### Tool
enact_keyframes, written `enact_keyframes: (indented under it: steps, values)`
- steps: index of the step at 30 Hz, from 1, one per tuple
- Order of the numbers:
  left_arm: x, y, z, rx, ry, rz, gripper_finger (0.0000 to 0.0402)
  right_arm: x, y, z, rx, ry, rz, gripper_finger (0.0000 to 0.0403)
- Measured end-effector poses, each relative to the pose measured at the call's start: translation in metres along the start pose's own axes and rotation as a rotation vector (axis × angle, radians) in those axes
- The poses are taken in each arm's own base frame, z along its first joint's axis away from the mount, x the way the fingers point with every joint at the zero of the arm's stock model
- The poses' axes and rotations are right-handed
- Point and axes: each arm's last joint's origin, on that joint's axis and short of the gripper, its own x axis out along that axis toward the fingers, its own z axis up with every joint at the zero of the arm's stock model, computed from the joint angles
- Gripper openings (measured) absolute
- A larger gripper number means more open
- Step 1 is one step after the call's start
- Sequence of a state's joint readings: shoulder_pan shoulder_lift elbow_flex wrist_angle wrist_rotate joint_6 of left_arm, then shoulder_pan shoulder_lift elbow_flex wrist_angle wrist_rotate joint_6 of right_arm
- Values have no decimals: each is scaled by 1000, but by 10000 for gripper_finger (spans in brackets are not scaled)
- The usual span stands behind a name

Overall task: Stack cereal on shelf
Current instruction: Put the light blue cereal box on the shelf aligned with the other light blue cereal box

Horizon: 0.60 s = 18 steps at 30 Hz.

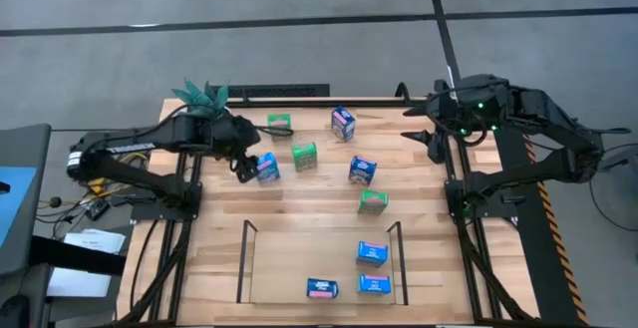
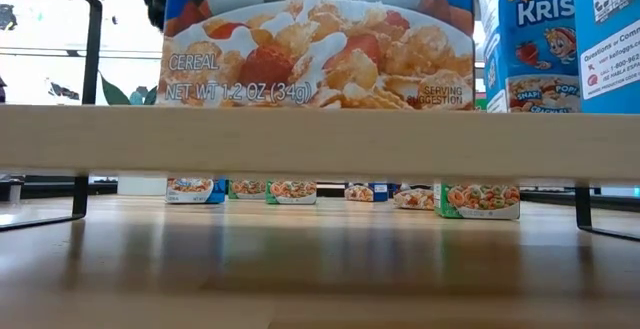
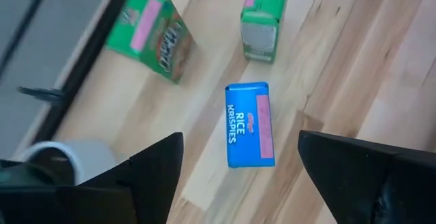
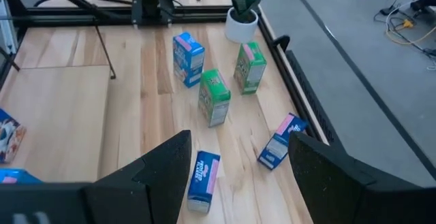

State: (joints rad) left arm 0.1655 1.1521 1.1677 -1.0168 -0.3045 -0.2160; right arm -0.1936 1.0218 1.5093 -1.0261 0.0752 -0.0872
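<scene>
Six cereal boxes stand or lie loose on the wooden table: blue ones (image 1: 267,167), (image 1: 343,123), (image 1: 362,169) and green ones (image 1: 279,123), (image 1: 305,156), (image 1: 373,201). Three more blue boxes (image 1: 372,253) sit on the shelf's light wood base (image 1: 289,268) at the near edge. My left gripper (image 1: 246,165) hovers open just left of the upright blue Rice Krispies box (image 3: 249,124), which shows between its fingers without touching them. My right gripper (image 1: 434,144) waits open at the table's far right, above the boards (image 4: 238,139).
A potted teal-leaved plant (image 1: 202,97) stands at the far left corner, its white pot (image 3: 65,159) close behind my left gripper. Two green boxes (image 3: 151,32), (image 3: 262,13) lie just beyond the blue one. Black frame rails (image 1: 299,94) border the table. The shelf's left half has room.
</scene>
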Motion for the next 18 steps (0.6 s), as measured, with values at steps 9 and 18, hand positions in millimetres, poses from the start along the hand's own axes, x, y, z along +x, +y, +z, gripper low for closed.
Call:
enact_keyframes:
  steps: [9, 18]
  values:
    - [40, 2, -17, 25, 93, -27, 304, 6, 0, 2, 6, -1, -2, 270]
    - [60, -3, -15, 41, 152, -13, 305, 10, -1, 2, 13, 18, -10, 270]
